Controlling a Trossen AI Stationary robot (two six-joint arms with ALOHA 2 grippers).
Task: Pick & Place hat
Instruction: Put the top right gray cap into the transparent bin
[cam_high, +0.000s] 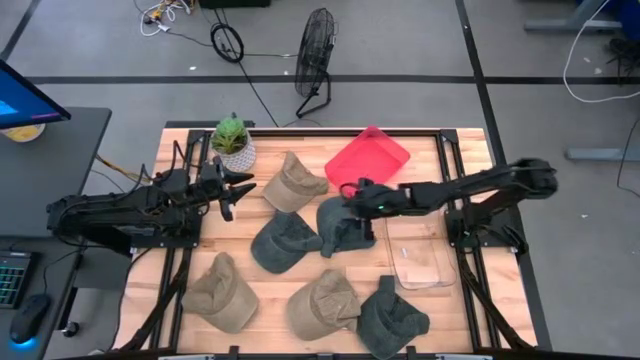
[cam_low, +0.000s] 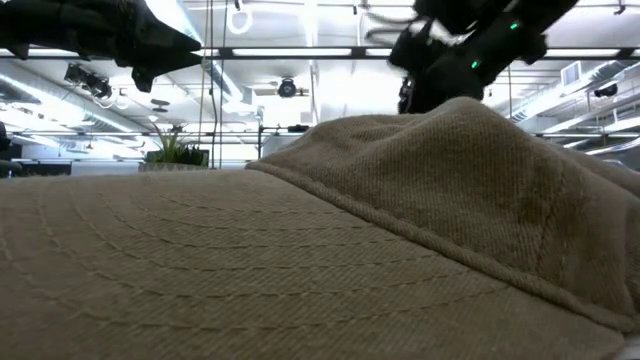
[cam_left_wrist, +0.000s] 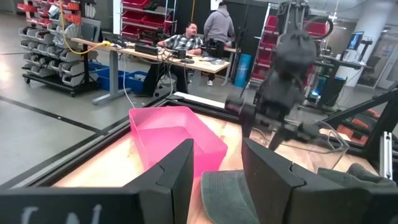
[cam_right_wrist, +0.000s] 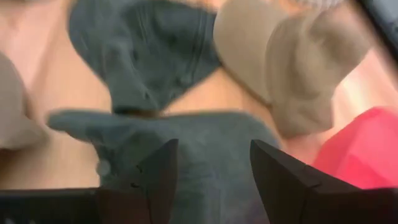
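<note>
Hat (cam_high: 338, 226): dark grey cap, table centre, beside red tray (cam_high: 368, 158); long axis runs near-to-far, brim toward far edge
Right gripper (cam_high: 352, 194): fingers spread, above cap's far end, nothing held
Left gripper (cam_high: 232, 190): parted, empty, near potted plant (cam_high: 233, 141)

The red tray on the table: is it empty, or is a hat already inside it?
Empty. In the high view the red tray shows only its bare bottom; the nearest tan hat lies beside it on the table.

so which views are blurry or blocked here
Low view: a tan hat against the lens fills most of it. Right wrist view: motion-smeared, grey hat soft beyond the right gripper. Left wrist view: right arm blurred. High view: sharp.
</note>
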